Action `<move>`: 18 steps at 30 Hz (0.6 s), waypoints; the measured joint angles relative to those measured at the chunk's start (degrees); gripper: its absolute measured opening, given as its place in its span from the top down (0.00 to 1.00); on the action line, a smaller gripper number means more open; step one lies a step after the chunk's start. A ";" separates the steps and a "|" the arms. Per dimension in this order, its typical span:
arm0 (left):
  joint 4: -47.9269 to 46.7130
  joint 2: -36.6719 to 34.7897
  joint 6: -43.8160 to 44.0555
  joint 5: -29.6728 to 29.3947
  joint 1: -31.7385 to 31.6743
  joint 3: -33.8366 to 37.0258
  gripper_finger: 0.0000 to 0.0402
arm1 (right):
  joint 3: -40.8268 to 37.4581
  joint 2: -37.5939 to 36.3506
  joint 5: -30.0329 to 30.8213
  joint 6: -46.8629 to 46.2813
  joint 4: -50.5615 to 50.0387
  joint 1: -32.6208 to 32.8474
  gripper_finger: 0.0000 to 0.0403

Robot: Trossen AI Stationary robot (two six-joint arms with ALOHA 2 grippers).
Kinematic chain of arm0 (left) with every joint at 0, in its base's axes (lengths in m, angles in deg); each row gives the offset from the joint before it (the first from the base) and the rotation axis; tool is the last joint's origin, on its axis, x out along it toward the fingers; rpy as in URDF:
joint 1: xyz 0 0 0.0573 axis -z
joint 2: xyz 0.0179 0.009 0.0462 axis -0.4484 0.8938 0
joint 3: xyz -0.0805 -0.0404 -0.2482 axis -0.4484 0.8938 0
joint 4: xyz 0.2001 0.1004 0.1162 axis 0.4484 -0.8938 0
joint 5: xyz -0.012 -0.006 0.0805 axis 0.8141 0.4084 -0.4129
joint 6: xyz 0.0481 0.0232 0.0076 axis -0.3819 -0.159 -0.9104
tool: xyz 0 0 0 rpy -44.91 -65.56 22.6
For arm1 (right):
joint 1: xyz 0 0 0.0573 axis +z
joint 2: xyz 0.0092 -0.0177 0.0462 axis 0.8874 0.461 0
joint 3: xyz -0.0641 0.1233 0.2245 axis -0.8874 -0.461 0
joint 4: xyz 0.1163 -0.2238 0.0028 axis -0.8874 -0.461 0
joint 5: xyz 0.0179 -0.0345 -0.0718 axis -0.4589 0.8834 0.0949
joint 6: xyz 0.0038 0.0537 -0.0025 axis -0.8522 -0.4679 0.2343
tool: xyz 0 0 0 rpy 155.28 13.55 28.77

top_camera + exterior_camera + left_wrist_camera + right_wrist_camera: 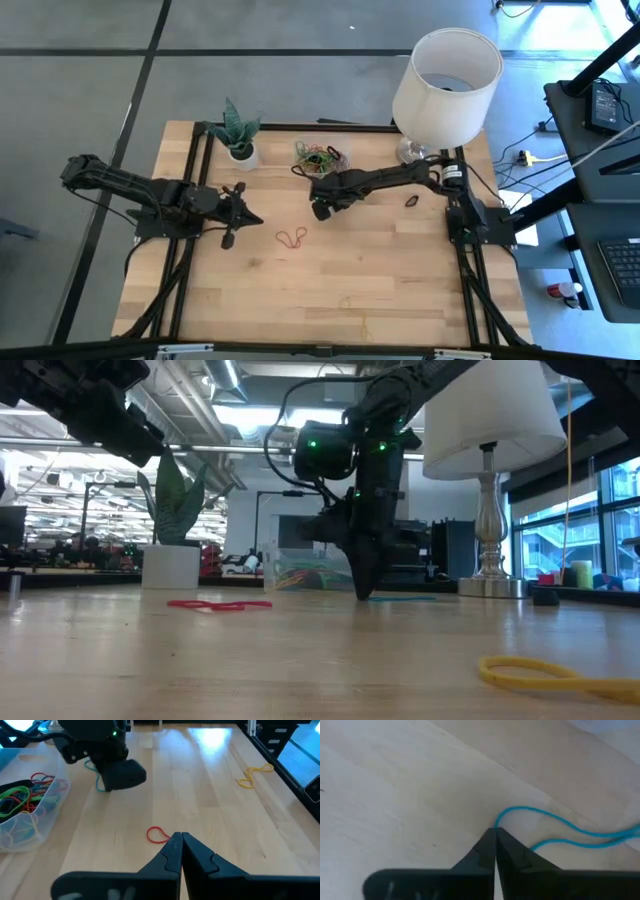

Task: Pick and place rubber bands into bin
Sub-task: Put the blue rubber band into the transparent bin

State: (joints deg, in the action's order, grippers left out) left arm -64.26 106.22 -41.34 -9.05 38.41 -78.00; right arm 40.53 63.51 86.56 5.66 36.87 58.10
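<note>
While the pale wooden table (pixel 400 290) bears everything, the small shallow clear plastic bin (pixel 30 827) — already holding green, red and tan bands — sits near the white-shaded lamp (pixel 446 68). Right gripper (pixel 495 832) is down at the boards just beside the bin, tips together, pinching the end of a thin turquoise elastic loop (pixel 555 822) (grip looks marginal). Left gripper (pixel 181 839) waits closed near a red band (pixel 157 834). Loops are light, limp, stretchy — pinch one strand, lift slowly.

Loose thin elastic rubber bands on the wooden table — one red (pixel 291 238), one blue (pixel 560 827), one yellow (pixel 255 774), one black (pixel 412 200); one clear plastic bin (pixel 30 817) — many inside.
</note>
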 joint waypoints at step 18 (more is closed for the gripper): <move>-0.41 -0.11 -0.98 -1.09 -0.05 -0.02 1.00 | 25.62 -9.00 23.18 6.20 -17.69 6.28 1.00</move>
State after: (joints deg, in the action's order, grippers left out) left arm -64.67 106.11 -42.32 -10.14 38.37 -78.02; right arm 66.14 54.51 109.73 11.85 19.18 64.39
